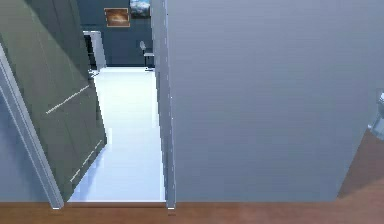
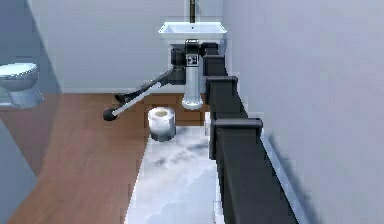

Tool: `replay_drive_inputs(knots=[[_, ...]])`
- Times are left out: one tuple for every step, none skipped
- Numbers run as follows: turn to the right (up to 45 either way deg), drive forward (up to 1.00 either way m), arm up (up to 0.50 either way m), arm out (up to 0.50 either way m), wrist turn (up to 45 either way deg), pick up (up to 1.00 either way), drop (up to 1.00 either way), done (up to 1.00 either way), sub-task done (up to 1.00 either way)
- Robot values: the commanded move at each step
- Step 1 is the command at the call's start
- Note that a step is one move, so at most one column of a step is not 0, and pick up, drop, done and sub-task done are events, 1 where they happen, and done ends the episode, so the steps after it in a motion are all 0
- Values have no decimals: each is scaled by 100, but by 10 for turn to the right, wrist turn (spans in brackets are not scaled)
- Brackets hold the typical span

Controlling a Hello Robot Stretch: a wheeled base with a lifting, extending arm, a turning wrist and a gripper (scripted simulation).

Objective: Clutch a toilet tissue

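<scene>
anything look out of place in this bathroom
One thing: a toilet tissue roll stands upright on the pale marbled strip by the sink pedestal, not on a holder. Nothing looks spilled or damaged.

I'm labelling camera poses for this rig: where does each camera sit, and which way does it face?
Forward view: on the robot, facing ahead and somewhat down at a grey wall and an open door onto a white-floored hall.
Arm side view: on the body, facing sideways along the arm and hand toward a toilet tissue roll and sink.
Shared: wooden floor; probably the toilet.
</scene>
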Motion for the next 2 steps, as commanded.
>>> replay_drive_inputs(knots=[[0,0,0,0,450,0,0,0,0],[0,0,0,0,120,0,0,0,0]])
